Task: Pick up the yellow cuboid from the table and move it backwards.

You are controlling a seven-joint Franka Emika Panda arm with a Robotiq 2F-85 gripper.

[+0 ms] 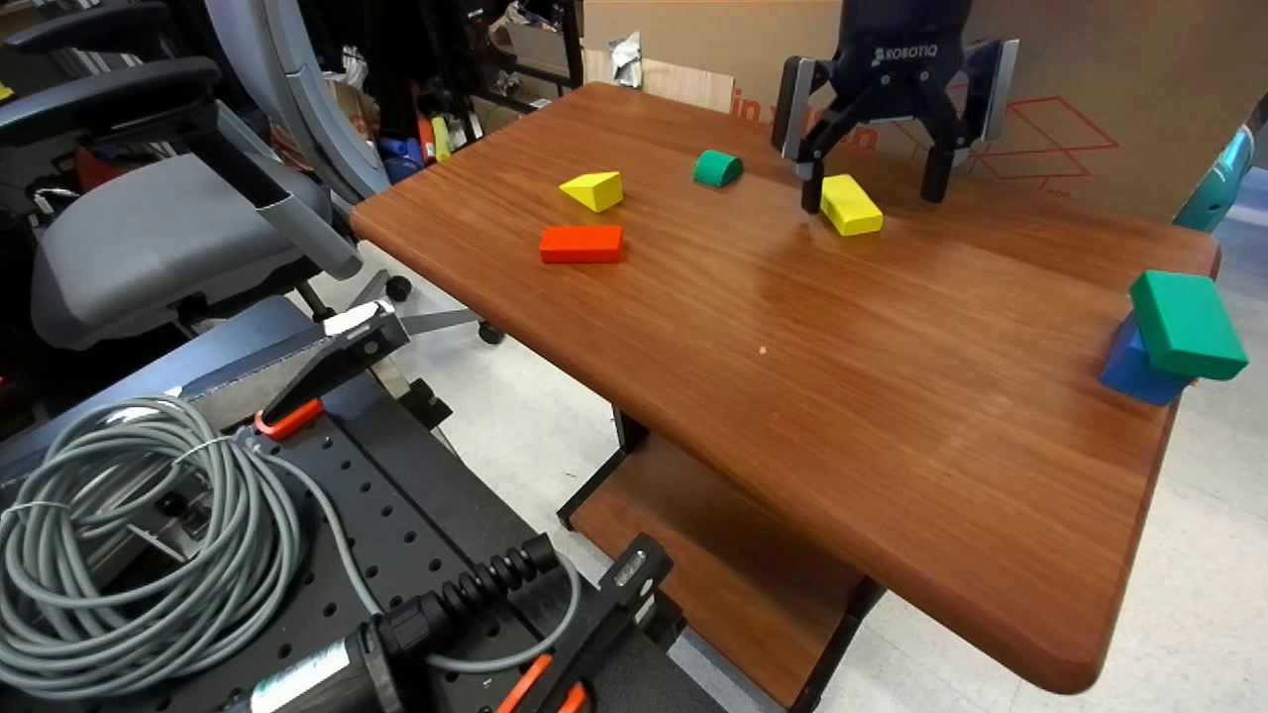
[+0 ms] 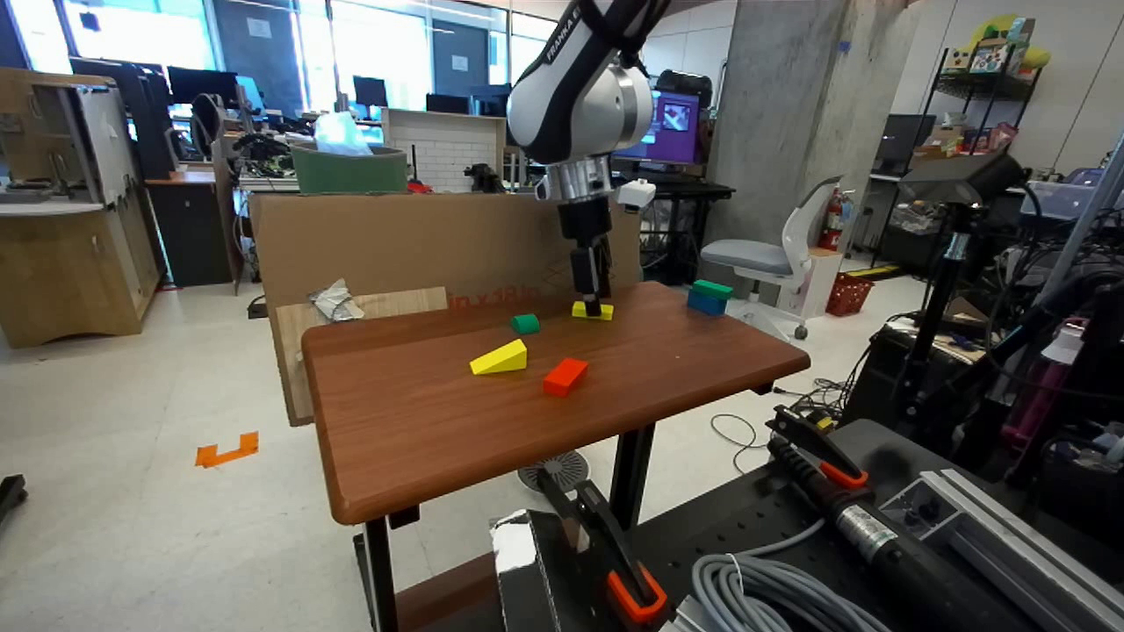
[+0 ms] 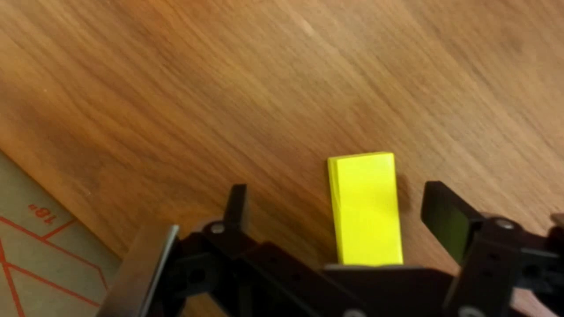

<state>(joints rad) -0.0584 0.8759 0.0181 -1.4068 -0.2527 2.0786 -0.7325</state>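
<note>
Hand [image 3: 340, 204] is being held spread over the yellow cuboid [image 3: 369, 211], off-centre; skidding along the surface [image 1: 852, 386] is being risked by one-sided contact on closing.

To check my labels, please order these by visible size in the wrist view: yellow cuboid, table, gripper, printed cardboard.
1. Table, by far largest
2. Gripper, enlarged by nearness to the camera
3. Printed cardboard, in the lower-left corner
4. Yellow cuboid, smallest

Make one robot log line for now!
gripper: open | yellow cuboid: on table, ungripped, between fingers in wrist view | lifted: no
</note>
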